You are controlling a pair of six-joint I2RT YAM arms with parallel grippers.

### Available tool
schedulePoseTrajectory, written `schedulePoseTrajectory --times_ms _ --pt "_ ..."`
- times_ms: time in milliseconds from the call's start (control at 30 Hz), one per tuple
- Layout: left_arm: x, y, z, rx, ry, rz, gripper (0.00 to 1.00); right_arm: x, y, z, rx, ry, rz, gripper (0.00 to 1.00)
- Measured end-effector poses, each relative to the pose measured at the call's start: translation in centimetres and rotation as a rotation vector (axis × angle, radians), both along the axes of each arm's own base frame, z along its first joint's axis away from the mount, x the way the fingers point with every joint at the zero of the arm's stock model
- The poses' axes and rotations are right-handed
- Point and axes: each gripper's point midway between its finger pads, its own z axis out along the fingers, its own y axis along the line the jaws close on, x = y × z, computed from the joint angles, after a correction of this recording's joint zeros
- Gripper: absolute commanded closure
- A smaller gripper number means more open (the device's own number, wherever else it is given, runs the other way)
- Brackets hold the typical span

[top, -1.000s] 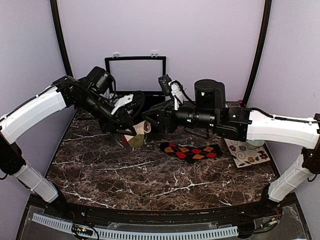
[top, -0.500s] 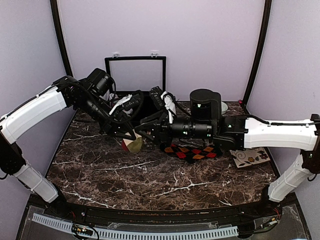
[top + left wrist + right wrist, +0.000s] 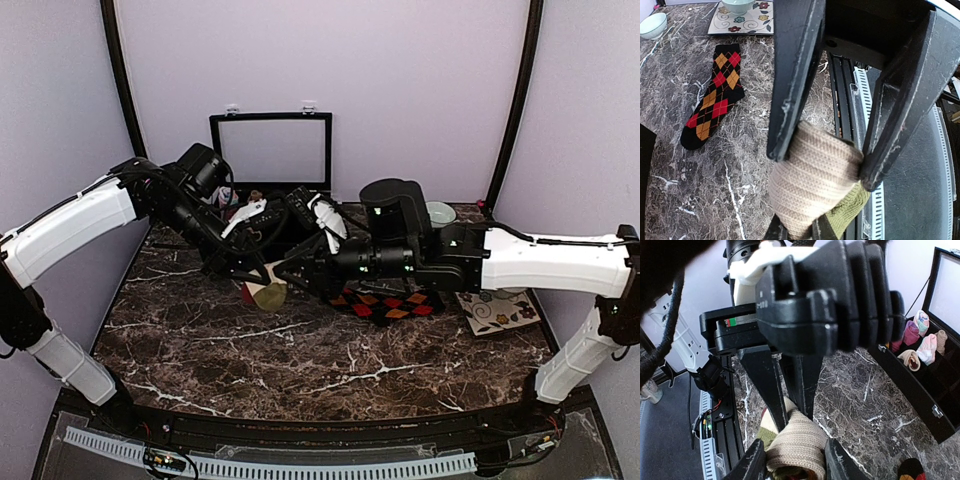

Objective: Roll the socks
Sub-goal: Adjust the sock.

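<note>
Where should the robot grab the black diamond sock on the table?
Probably the straight cuff end, coming from above. The sock lies flat on the table, so there's no side to squeeze, and that end has bare table around it.

Reaches in from the left, elbow raised, with the left gripper angled down, jaws nearly closed. Stretches across from the right almost level, with the right gripper pointing left, jaws partly apart, tips meeting the left's
</note>
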Motion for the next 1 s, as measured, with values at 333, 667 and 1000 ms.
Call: schedulePoseTrajectory --times_ms 333,667,1000 --pt "-0.5 0.1 0.0 -0.005 0.012 -0.021 1.00 -0.4 0.8 -0.2 0.018 0.001 0.039 0.48" --pt "0.1 0.6 -0.2 0.019 -0.020 -0.011 1.00 0.3 1.5 -1.9 0.008 0.007 0.036 0.11" --pt "-0.9 -0.1 2.0 -0.068 -0.011 -0.061 1.00 0.5 -1.7 -3.2 0.006 0.038 -0.028 0.00"
